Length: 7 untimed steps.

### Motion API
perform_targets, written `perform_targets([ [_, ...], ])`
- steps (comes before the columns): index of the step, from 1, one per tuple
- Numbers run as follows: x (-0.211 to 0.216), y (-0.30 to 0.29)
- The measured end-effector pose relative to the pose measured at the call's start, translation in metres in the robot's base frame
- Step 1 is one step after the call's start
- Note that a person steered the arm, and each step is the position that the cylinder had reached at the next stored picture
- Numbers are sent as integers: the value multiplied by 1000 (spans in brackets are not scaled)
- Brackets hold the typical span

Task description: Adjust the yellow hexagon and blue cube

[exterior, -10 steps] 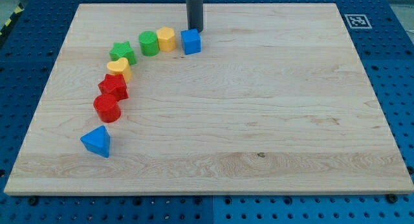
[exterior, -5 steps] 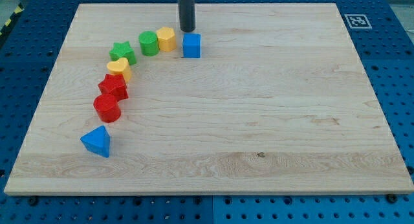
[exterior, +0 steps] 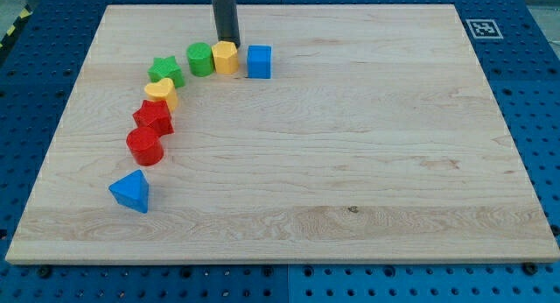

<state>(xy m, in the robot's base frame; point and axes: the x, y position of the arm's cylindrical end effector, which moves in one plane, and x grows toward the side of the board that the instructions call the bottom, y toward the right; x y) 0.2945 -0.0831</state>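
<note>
Camera view: wooden board (exterior: 367, 163) on a blue perforated table (exterior: 35, 40). Curved row of blocks toward the view's left, running from a blue triangle (exterior: 130, 191) at the lower end up through a red cylinder (exterior: 144, 146), red star (exterior: 153, 117), yellow heart (exterior: 162, 92), green star (exterior: 165, 72) and green cylinder (exterior: 201, 59) to the yellow hexagon (exterior: 226, 55), with the blue cube (exterior: 258, 61) last, just beside the hexagon on the view's right and apart by a thin gap.

No pincer on this rig, so nothing open, closed or held; only a dark rod. My tip (exterior: 227, 41) at the hexagon's upper edge, touching or nearly so, hard to tell which.

Both task blocks probably light, rigid and smooth-sided, likely to slide easily on the wood and to twist if pushed off-centre. No grasp possible; best contact likely the middle of a flat face, low down.

Writing: none readable. Only a black-and-white square marker (exterior: 480, 28) at the board's upper right corner.
</note>
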Motion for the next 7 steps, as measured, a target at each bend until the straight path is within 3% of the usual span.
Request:
perform_targets([
  [1, -9, 0],
  [2, -20, 37],
  [3, -16, 109],
  [4, 31, 184],
  [5, 119, 200],
  [7, 257, 172],
])
